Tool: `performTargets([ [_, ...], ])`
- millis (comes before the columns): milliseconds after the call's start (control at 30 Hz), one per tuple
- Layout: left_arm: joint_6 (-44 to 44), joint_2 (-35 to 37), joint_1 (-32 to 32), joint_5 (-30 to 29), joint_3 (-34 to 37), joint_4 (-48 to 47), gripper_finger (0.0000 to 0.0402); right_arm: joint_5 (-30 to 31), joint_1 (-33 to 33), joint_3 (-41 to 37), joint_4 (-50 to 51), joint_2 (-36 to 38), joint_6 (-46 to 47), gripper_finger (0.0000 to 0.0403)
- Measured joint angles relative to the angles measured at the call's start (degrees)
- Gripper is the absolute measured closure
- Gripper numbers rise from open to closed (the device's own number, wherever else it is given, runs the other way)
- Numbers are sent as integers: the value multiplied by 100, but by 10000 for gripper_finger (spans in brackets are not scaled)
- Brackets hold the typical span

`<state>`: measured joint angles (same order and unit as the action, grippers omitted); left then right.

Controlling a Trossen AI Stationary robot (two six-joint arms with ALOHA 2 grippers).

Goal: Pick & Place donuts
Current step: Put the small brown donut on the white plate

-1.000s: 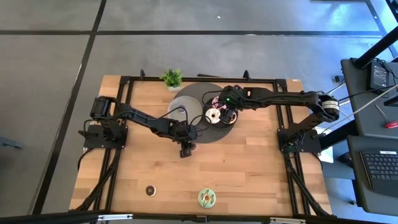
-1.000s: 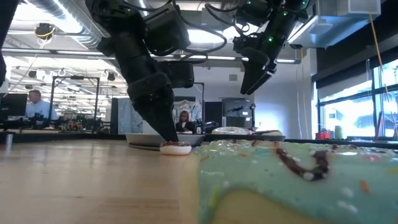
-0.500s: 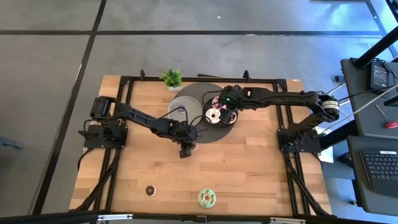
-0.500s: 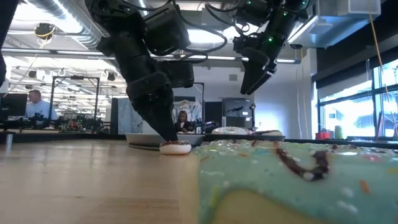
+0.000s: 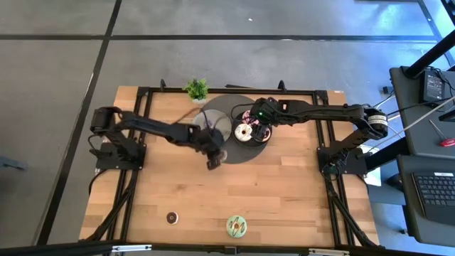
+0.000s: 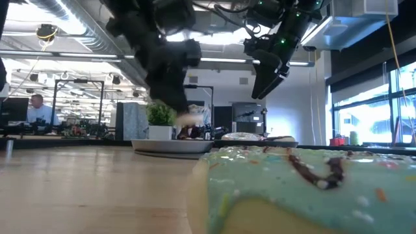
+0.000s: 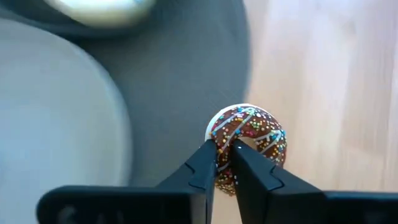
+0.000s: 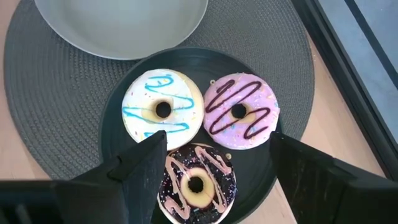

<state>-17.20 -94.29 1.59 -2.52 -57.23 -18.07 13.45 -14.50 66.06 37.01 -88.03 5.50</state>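
Now, left gripper [image 7: 224, 163]: pinching the chocolate donut [image 7: 247, 142] by its ring, one finger through the hole.
Where: lifted, over the near edge of the round mat [image 5: 261, 152].
Handling: probably light and stiff; the ring wall is a good hold.
Right gripper [image 8: 214, 171]: spread open above the dark plate [image 8: 118, 124] with the white donut [image 8: 163, 109], pink donut [image 8: 241, 112] and dark donut [image 8: 196, 182].
Change: one second ago the chocolate donut lay on the table; it is raised now.

Chocolate-sprinkled donut [image 7: 247, 144] lifted, white donut [image 8: 162, 111], pink donut [image 8: 241, 119], dark donut [image 8: 196, 183] on black plate, green donut [image 5: 237, 225] at table edge
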Motion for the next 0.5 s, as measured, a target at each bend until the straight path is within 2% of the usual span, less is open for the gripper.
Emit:
performTargets([
  [200, -324, 494, 869, -360, -51, -15, 367, 2, 2, 0, -14, 0, 0, 120],
  [500, -456, 179, 1734, -353, -33, 34, 370, 6, 0, 2, -87, 0, 0, 120],
])
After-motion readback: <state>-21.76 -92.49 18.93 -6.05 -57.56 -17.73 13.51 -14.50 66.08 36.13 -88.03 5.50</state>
